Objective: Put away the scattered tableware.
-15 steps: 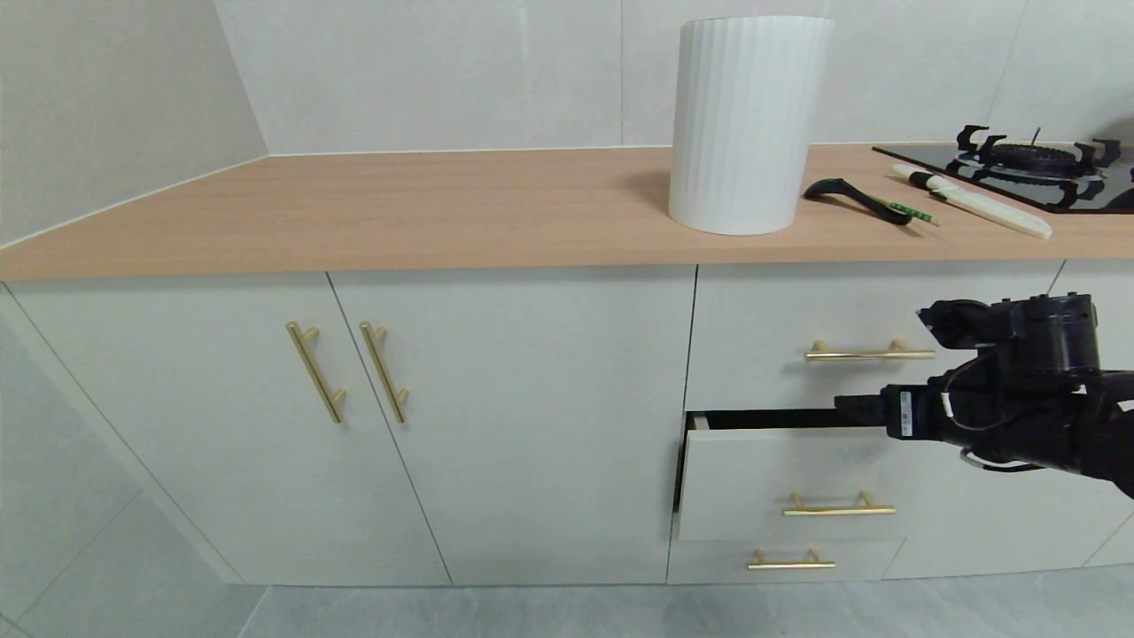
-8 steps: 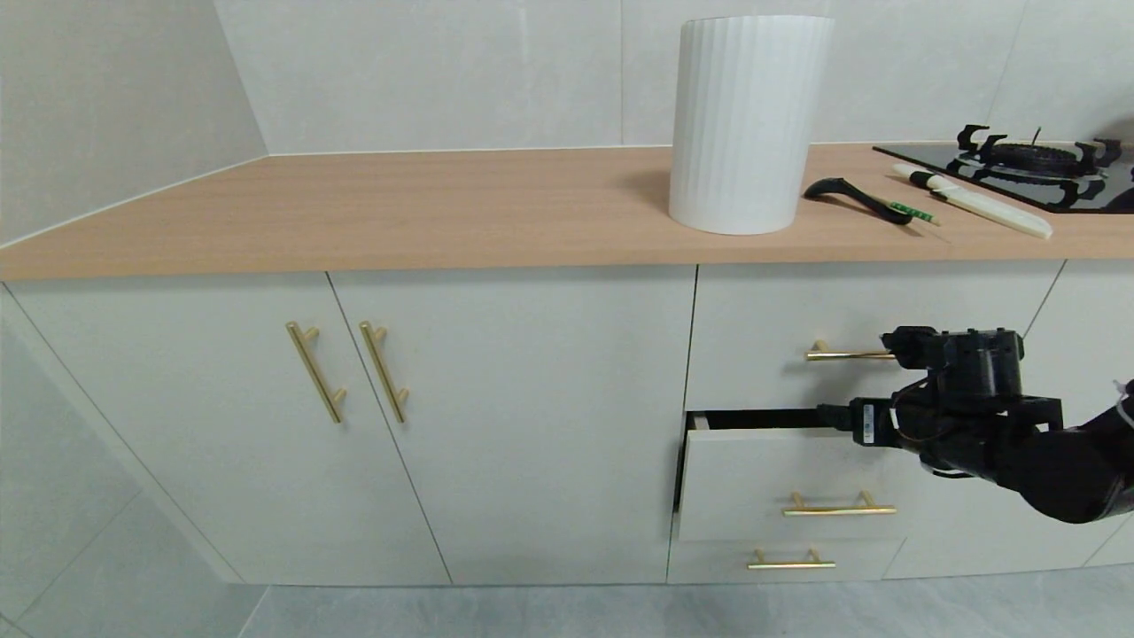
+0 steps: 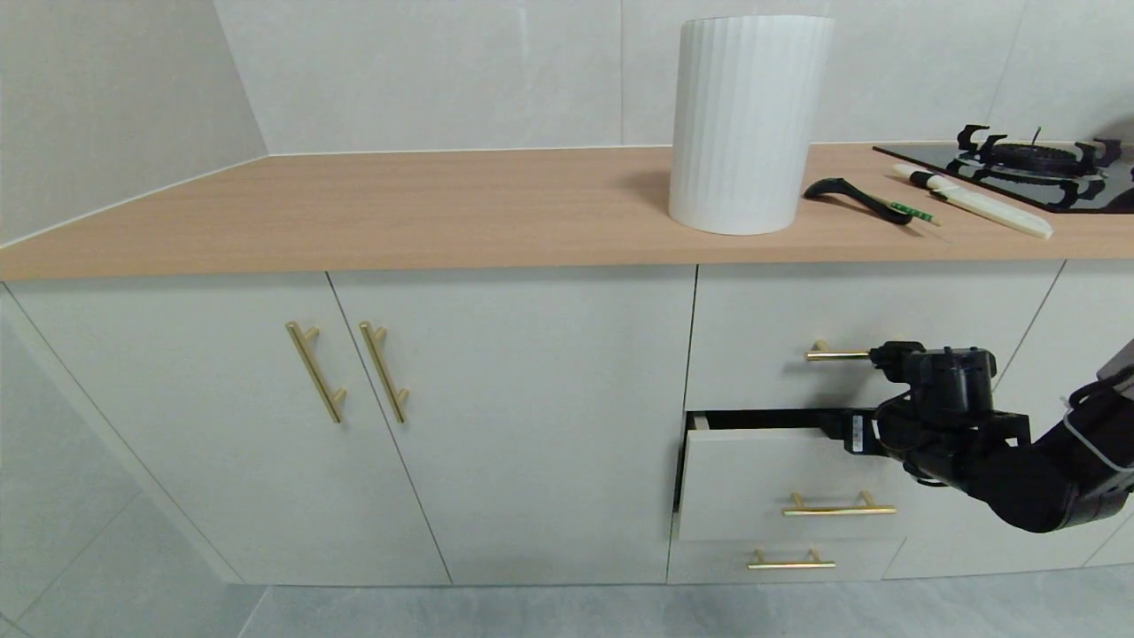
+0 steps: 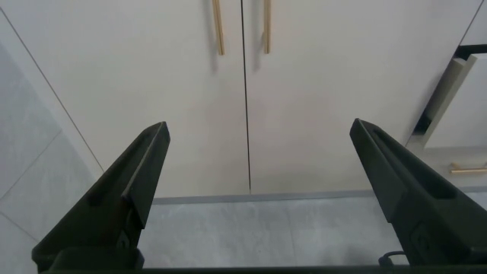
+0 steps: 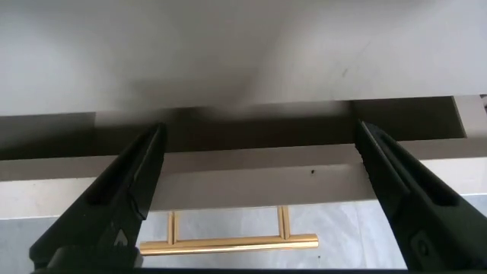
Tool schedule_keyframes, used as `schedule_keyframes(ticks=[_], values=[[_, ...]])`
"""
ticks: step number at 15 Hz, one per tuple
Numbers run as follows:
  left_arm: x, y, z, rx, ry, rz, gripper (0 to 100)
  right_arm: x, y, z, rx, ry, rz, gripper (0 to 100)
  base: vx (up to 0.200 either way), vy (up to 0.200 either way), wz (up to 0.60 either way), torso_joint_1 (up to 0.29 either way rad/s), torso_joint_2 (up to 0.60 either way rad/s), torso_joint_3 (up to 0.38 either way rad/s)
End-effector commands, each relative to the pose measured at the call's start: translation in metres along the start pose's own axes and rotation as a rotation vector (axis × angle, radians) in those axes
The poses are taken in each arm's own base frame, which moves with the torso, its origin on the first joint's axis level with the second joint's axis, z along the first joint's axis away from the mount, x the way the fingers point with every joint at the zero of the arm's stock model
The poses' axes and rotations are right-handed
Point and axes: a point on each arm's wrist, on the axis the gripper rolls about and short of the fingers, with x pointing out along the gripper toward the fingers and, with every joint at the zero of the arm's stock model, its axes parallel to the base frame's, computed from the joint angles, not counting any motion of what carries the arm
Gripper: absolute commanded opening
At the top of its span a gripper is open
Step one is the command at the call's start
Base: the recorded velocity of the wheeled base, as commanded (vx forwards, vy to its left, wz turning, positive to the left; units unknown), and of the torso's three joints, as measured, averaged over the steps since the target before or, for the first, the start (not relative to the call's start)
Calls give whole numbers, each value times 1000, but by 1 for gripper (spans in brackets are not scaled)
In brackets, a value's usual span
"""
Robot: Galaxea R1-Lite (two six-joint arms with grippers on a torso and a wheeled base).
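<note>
countertop (image 3: 399, 208): matt wood grain | cabinet doors (image 3: 532, 425): smooth matt | door handles (image 3: 383, 372): brushed gold metal | ribbed container (image 3: 749, 124): matt white | cooktop (image 3: 939, 158): glossy black glass | right gripper (image 5: 259, 129): matt black plastic

No readable text; the small white label (image 3: 858, 431) on the right gripper (image 3: 833, 420) perhaps bears print.

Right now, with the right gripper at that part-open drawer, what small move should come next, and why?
Probably nudge the right gripper forward over the top edge of the drawer, then pull outward. That drawer is only slightly ajar, the open gripper sits level with the gap above it, and the black utensil and white knife lie on the counter.
</note>
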Motion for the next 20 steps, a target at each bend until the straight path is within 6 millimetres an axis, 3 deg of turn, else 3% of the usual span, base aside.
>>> schedule_keyframes(ticks=[1, 11, 20], values=[[0, 0, 0, 0, 1, 0, 100, -1, 0, -3, -5, 13, 0, 100, 0, 0, 0, 0, 0, 0], [0, 0, 0, 0, 0, 0, 100, -42, -6, 10, -27, 121, 33, 100, 0, 0, 0, 0, 0, 0], [0, 0, 0, 0, 0, 0, 100, -72, -12, 1, -138, 383, 35, 100, 0, 0, 0, 0, 0, 0]])
